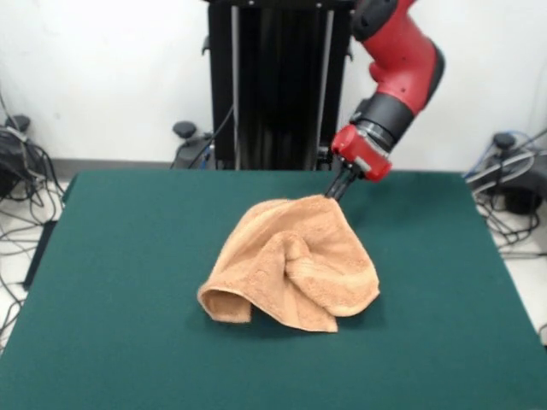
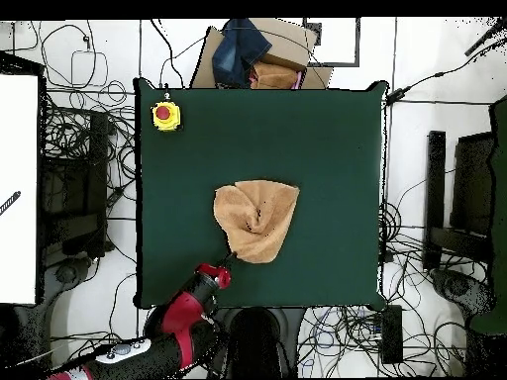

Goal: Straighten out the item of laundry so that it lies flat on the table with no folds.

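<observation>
Green table (image 1: 111,290): claw (image 1: 335,193) tips hidden in crumpled towel (image 1: 295,265) edge.

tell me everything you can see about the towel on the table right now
The towel is light orange-tan terry cloth, crumpled rather than flat, with folds across its middle and one edge rolled under at the near left in the front view. It lies about mid-table, a little toward the robot's side. Its far corner is drawn up to a peak at the gripper, which meets it there. Nothing else touches it.
</observation>
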Robot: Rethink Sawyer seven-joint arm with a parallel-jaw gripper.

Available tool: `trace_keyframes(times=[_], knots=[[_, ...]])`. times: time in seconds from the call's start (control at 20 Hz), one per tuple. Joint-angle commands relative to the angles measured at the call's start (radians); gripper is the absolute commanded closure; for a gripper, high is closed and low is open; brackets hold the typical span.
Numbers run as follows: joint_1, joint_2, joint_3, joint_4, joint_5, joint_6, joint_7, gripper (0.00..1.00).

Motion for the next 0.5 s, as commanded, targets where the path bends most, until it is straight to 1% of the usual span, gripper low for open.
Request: trace_keyframes(times=[0.05,0.3,0.5], knots=[[-0.026,-0.112,0.212,0.036,-0.062,-0.018,0.358,1.00],[-0.043,-0.234,0.241,0.131,-0.118,0.010,0.352,1.00],[-0.055,-0.274,0.261,0.149,-0.120,0.010,0.344,1.00]])
